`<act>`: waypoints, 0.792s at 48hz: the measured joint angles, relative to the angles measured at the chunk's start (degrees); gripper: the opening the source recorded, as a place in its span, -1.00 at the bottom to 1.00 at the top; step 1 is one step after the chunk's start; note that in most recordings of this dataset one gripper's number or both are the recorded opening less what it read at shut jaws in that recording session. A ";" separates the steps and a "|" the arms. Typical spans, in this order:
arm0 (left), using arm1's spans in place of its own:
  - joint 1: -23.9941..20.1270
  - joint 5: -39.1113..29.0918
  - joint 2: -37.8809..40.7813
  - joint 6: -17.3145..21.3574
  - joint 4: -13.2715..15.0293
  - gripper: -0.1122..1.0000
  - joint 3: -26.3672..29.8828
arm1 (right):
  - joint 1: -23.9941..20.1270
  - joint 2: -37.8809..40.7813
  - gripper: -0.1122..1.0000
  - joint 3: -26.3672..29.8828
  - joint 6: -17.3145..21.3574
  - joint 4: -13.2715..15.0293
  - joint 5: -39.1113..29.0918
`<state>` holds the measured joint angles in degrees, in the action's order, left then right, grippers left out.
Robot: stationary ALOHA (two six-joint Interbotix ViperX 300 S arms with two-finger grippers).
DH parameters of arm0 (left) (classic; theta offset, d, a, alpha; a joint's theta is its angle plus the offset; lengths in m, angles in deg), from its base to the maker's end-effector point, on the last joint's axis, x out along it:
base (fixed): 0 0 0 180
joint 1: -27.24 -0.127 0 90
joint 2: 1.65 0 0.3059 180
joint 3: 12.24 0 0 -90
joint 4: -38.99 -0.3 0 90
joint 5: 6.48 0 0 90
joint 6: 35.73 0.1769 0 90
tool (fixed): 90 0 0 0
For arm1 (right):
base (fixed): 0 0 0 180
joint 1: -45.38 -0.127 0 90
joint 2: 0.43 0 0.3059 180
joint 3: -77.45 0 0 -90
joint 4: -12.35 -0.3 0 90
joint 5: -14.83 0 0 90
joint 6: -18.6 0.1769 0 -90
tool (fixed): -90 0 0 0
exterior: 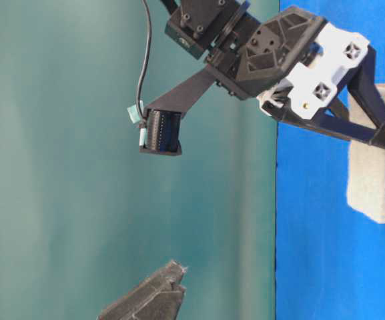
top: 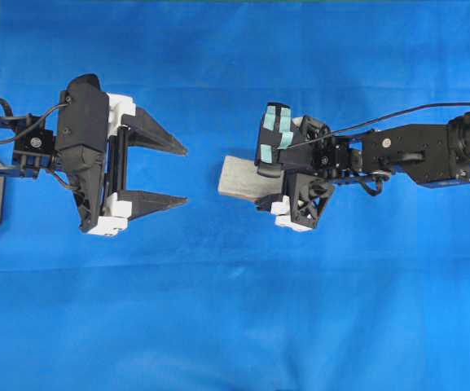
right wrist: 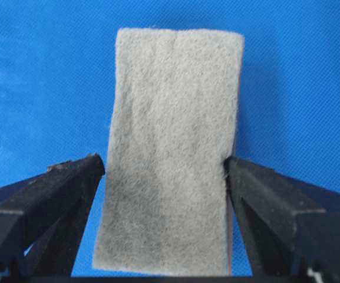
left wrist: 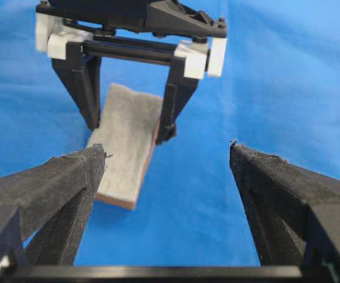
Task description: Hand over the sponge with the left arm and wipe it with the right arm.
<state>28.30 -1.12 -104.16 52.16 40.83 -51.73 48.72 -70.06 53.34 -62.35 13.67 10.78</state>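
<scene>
Left arm's gripper (top: 182,175) hung over the blue cloth (top: 235,326), jaws wide apart, nothing between them. To its right the sponge (top: 236,177) lay flat on the cloth, grey face up, straddled by the right arm's gripper (right wrist: 165,168); jaws apart, one tip just beside each long edge, contact on the right edge not resolvable.

Judgement: release or regrasp in hand. For a good wipe, the right jaws should close squarely on both long edges, sponge kept level.

Overhead, the right gripper body hid one fingertip and part of the sponge. Table-level view cropped the sponge's far end.
</scene>
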 measured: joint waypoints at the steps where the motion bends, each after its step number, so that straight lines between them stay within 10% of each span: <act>1: 0.00 0.00 0.00 0.09 -0.09 0.68 0.09 | -0.09 -0.18 0.57 0.09 0.00 0.00 -0.26; 38: 0.00 -0.09 0.00 0.35 -0.09 0.68 0.09 | -0.18 -10.55 0.57 3.16 0.09 1.32 -12.66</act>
<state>28.30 -1.21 -104.16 52.51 40.74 -51.64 48.54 -80.61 56.51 -62.26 14.99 -1.87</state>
